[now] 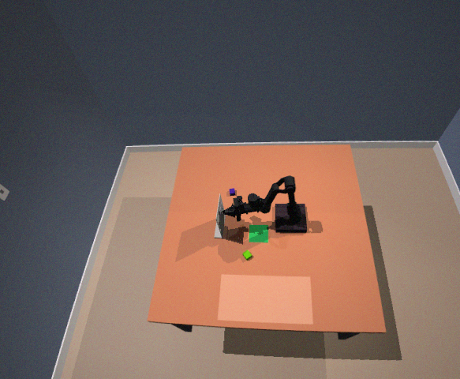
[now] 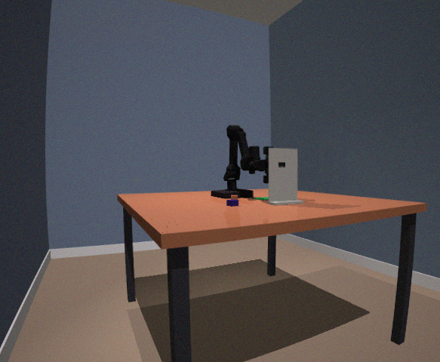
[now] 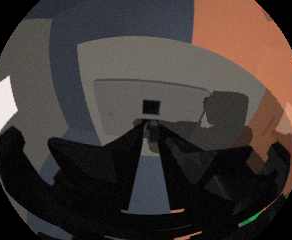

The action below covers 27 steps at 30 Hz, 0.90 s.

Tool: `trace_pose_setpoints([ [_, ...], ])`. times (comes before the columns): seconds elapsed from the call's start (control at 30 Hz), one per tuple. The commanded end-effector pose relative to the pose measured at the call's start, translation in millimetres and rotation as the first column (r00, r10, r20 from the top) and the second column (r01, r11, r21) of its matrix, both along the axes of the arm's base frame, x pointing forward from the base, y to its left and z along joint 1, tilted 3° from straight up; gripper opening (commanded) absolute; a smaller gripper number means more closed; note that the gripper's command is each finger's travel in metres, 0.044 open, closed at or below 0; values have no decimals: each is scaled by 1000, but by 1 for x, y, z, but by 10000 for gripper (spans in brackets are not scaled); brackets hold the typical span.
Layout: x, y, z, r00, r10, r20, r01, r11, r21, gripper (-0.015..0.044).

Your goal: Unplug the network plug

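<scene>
The upright grey panel stands on the table. My gripper reaches level to its face; in the exterior view the fingertips are hidden behind the panel. In the wrist view the fingers are nearly together, shut on the small dark plug, which shows between the tips at the socket plate. The thin tab cannot be made out. An empty dark opening lies just beside the plug. The green marked square lies on the table between panel and arm base.
A purple cube lies near the panel on one side. A lime cube lies beyond the green square on the other. A small orange-brown block shows behind the purple cube. The arm's base stands opposite the panel.
</scene>
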<state>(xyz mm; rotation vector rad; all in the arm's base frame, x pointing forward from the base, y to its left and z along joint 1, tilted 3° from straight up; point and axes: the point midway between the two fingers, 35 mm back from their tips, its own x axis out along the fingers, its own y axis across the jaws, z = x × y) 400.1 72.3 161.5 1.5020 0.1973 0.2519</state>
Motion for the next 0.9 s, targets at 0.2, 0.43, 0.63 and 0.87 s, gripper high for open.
trace_pose_setpoints([
  [0.2, 0, 0, -2, 1000, 3, -6, -3, 1000, 2, 3],
  [0.43, -1, 0, -2, 1000, 3, -6, -3, 1000, 2, 0],
  [0.63, -4, 0, -2, 1000, 3, -6, -3, 1000, 2, 0],
  [0.87, -9, -1, -2, 1000, 3, -7, -3, 1000, 2, 0],
])
